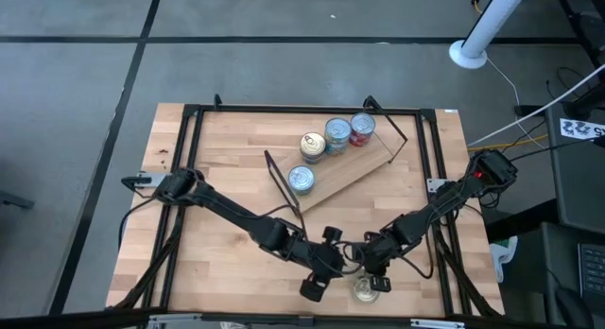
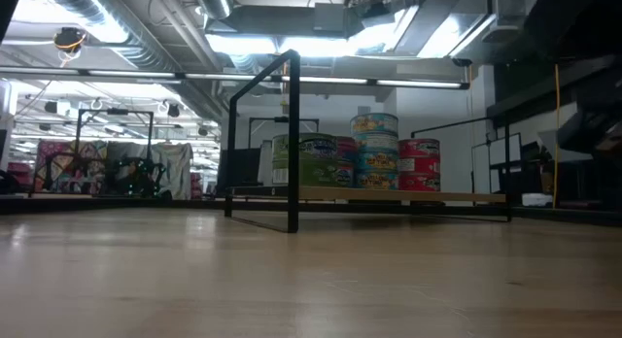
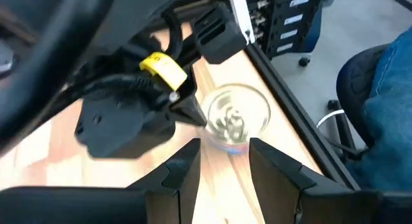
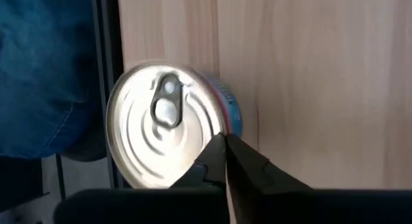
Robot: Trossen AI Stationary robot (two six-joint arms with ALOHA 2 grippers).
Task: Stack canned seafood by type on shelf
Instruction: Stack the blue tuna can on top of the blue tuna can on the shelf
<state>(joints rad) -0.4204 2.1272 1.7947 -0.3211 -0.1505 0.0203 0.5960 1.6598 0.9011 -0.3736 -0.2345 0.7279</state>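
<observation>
Hovering over the counter's near edge, the right claw has its fingers pressed together with nothing between them, their tips over the rim of a loose tin whose blue side barely shows. Just beside it, the left claw stands partly open and empty, the same tin just beyond its fingertips. From above, the right claw hides a bit of that tin. Farther back, the shelf carries stacked tins, labels too small to read.
</observation>
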